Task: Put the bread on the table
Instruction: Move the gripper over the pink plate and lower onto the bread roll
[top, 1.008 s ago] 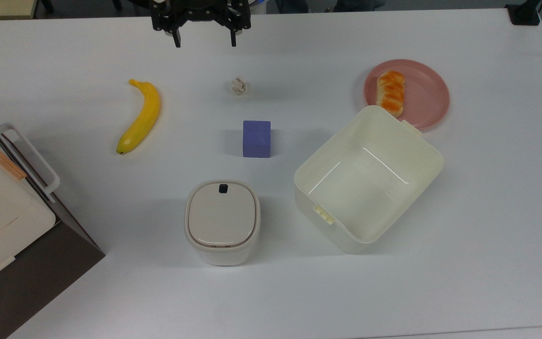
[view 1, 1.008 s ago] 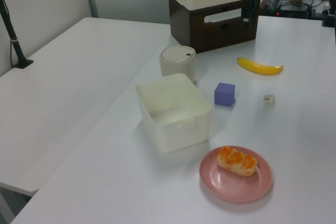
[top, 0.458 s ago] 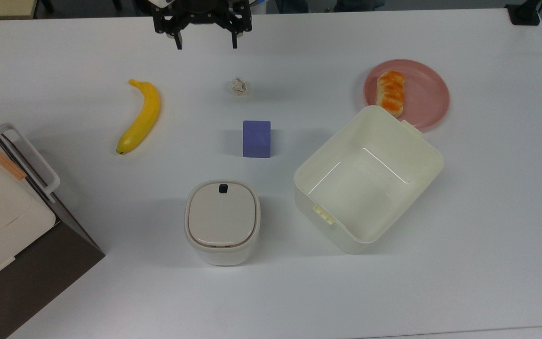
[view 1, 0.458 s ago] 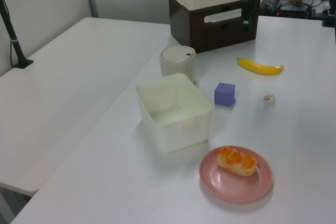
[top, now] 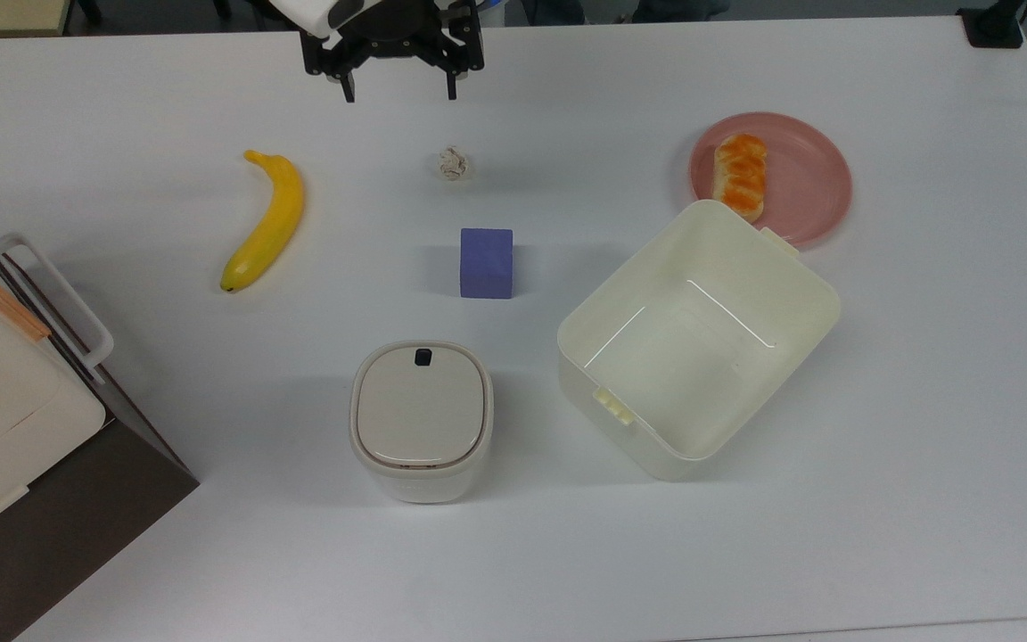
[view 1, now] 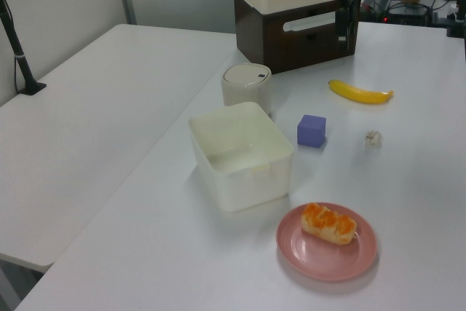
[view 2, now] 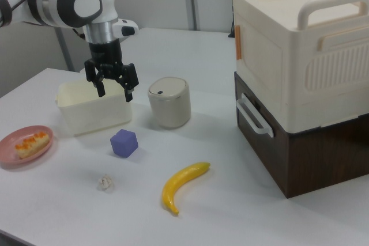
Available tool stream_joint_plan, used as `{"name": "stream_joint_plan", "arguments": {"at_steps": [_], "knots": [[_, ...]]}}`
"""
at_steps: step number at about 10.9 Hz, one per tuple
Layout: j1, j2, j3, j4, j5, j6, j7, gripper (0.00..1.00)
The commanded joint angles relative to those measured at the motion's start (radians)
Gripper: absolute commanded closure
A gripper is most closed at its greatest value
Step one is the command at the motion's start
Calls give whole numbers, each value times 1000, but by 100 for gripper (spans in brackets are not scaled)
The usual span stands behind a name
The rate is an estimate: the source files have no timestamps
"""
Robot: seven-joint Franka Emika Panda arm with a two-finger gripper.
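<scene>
Bread (top: 740, 175) on plate (top: 803, 192), far from fingers (top: 349, 89)

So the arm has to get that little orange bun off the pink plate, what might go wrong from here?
The glossy orange-brown bread lies near the round pink plate's rim, close beside the open cream plastic bin; the open black two-finger gripper might clip the bin wall while descending. The plate may slide if nudged. The bun's rounded, shiny top might slip from a shallow pinch.

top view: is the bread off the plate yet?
No, in the top view the bread lies on the pink plate, and the open end effector is empty, far off above the table.
</scene>
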State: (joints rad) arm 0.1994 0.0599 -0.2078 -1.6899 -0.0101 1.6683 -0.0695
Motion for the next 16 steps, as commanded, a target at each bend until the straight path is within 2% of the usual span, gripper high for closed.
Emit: {"name": "stream_joint_plan", "arguments": {"at_steps": [1, 3, 5, 7, 8, 9, 10, 11, 14, 16], "knots": [[17, -21, 8, -66, -1, 16, 19, 0], [66, -26, 24, -79, 15, 4, 57, 0], [112, -29, 117, -80, 19, -1, 184, 0], [213, -15, 137, -85, 19, 19, 329, 0], [239, 0, 169, -88, 21, 54, 389, 0], [241, 18, 223, -102, 21, 111, 466, 0], [264, 49, 247, -118, 19, 170, 544, 0], [308, 79, 248, -132, 18, 229, 594, 0], [350, 153, 280, -160, 9, 346, 715, 0], [391, 214, 280, -155, 1, 404, 775, 0]]}}
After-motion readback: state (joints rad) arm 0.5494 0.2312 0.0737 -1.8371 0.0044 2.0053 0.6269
